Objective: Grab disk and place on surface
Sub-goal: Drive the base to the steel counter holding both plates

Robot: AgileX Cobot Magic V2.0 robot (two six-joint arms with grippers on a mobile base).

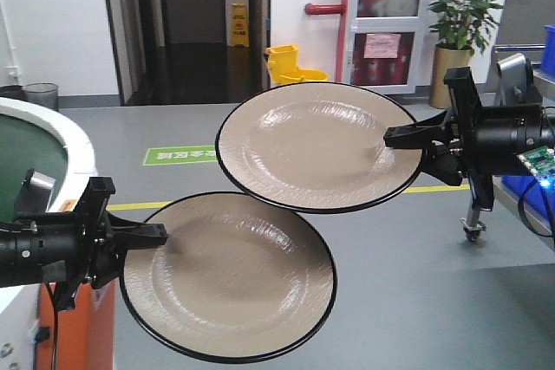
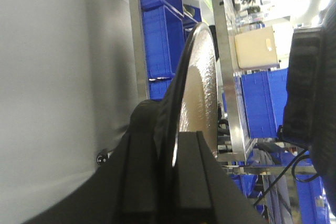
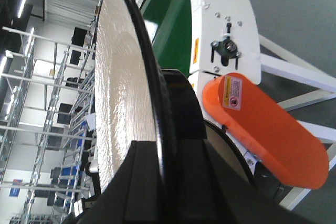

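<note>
Pinching just past the thin black rim, the left gripper (image 1: 160, 233) clamped the lower disk (image 1: 230, 275) and the right gripper (image 1: 395, 136) clamped the upper disk (image 1: 316, 145), both held nearly flat in the air above the grey floor (image 1: 416, 301). The disks looked stiff, glazed and probably breakable, so such an edge hold could slip or tilt, and a gentle, level setting down seemed wise.
</note>
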